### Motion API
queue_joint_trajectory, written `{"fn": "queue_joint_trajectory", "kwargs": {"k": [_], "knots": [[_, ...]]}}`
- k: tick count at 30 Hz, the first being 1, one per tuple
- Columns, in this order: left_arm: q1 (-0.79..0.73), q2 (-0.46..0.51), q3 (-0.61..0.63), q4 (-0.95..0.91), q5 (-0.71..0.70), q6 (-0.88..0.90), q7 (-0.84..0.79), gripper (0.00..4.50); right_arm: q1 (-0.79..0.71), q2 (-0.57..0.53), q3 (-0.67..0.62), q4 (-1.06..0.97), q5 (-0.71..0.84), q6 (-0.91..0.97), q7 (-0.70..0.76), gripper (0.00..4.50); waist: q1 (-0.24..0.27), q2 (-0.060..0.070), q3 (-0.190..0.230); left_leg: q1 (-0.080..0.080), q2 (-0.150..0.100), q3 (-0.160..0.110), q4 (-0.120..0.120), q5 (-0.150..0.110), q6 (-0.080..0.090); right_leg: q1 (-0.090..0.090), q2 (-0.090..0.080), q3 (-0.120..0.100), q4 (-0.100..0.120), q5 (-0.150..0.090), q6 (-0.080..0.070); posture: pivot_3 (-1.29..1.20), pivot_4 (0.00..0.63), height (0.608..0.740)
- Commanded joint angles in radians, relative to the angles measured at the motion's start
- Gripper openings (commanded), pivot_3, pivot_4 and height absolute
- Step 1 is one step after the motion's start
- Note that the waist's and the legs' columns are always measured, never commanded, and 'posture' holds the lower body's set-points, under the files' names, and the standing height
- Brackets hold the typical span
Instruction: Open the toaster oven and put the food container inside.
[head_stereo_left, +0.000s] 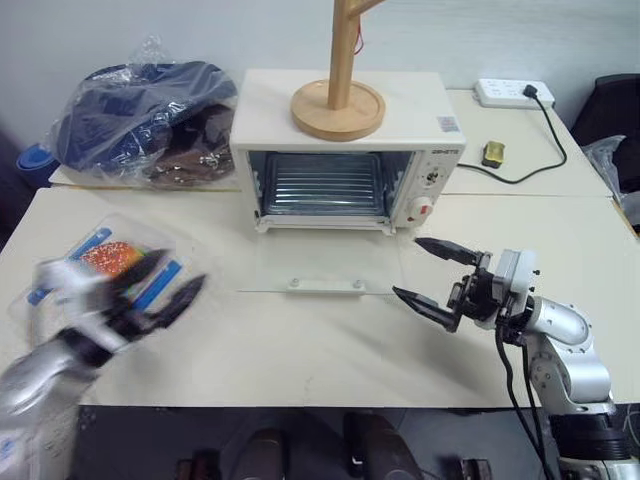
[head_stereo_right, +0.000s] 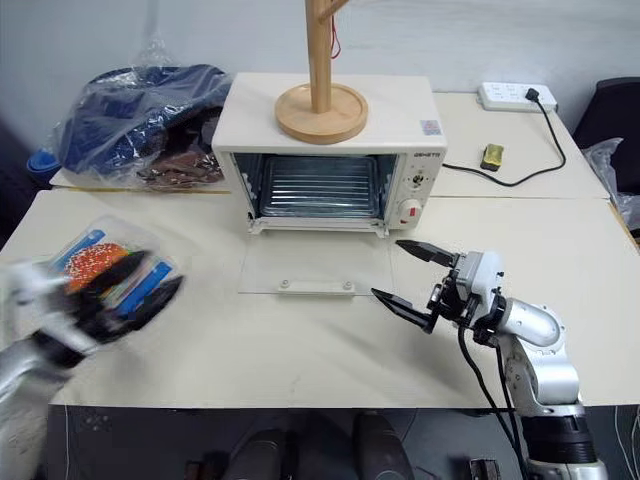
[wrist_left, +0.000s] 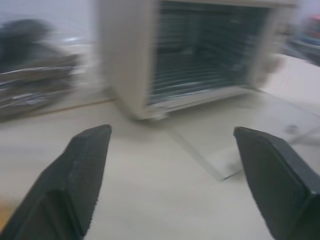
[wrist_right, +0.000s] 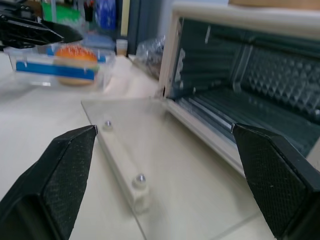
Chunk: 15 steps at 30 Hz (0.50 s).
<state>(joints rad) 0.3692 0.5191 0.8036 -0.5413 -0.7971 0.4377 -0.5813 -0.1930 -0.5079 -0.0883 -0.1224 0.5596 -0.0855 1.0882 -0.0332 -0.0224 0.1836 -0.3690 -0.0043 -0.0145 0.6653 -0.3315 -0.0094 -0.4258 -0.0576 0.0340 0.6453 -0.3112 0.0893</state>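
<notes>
The cream-white toaster oven (head_stereo_left: 432, 165) stands at the back middle of the table. Its glass door (head_stereo_left: 320, 268) lies flat on the tabletop, and the wire rack inside shows. The food container (head_stereo_left: 100, 258), clear with blue strips and a toy hamburger, rests on the table at the left. My left gripper (head_stereo_left: 185, 268) is blurred, just in front of the container's near right corner, open and holding nothing. Right of the door, my right gripper (head_stereo_left: 407, 266) hangs open and empty above the table, pointing toward the door (wrist_right: 125, 160) and the oven's mouth (wrist_right: 240, 75).
A crinkled plastic bag of dark cloth (head_stereo_left: 140, 110) lies at the back left. A wooden stand (head_stereo_left: 338, 105) sits on the oven's top. A white power strip (head_stereo_left: 512, 92) with a black cable and a small yellowish object (head_stereo_left: 492, 153) are at the back right.
</notes>
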Motion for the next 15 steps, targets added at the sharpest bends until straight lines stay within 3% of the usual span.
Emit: {"fn": "queue_joint_trajectory", "kwargs": {"k": [1, 4, 8, 11, 15], "knots": [[0.14, -0.04, 0.253, 0.073, -0.081, -0.013, 0.019, 4.49, -0.031, 0.035, 0.047, -0.024, 0.002, -0.058, 0.065, 4.5, 0.004, 0.0, 0.0, 0.0, 0.0, 0.0, 0.0, 0.0, 0.0, 0.0, 0.0, 0.0, 0.0, 0.0, 0.0, 0.0, 0.15, 0.74], [0.228, -0.079, 0.366, 0.2, -0.089, -0.034, 0.023, 4.49, -0.043, 0.063, 0.091, -0.023, -0.013, -0.1, 0.108, 4.5, 0.011, 0.001, 0.0, 0.003, -0.001, -0.002, 0.0, -0.001, 0.002, 0.005, -0.002, -0.003, -0.002, 0.0, -0.001, 0.0, 0.15, 0.74], [0.257, -0.077, 0.391, 0.223, -0.116, -0.01, 0.05, 4.49, -0.055, 0.079, 0.104, -0.017, -0.014, -0.134, 0.126, 4.5, 0.021, -0.001, 0.0, 0.015, -0.001, -0.004, -0.001, -0.004, 0.004, 0.02, -0.003, -0.006, -0.009, -0.001, -0.002, 0.0, 0.15, 0.74], [0.244, -0.026, 0.388, 0.224, -0.162, 0.126, 0.193, 4.49, -0.07, 0.087, 0.103, -0.015, -0.015, -0.148, 0.119, 4.5, 0.025, -0.002, -0.001, 0.016, -0.001, -0.004, -0.001, -0.004, 0.004, 0.021, -0.003, -0.005, -0.009, -0.001, -0.002, 0.0, 0.15, 0.74], [0.168, 0.079, 0.369, 0.202, -0.382, 0.309, 0.338, 4.49, -0.078, 0.084, 0.101, -0.005, -0.018, -0.162, 0.125, 4.5, 0.028, -0.002, -0.001, 0.015, -0.001, -0.005, -0.002, -0.005, 0.003, 0.019, -0.003, -0.006, -0.008, -0.001, -0.002, 0.0, 0.15, 0.74]]}}
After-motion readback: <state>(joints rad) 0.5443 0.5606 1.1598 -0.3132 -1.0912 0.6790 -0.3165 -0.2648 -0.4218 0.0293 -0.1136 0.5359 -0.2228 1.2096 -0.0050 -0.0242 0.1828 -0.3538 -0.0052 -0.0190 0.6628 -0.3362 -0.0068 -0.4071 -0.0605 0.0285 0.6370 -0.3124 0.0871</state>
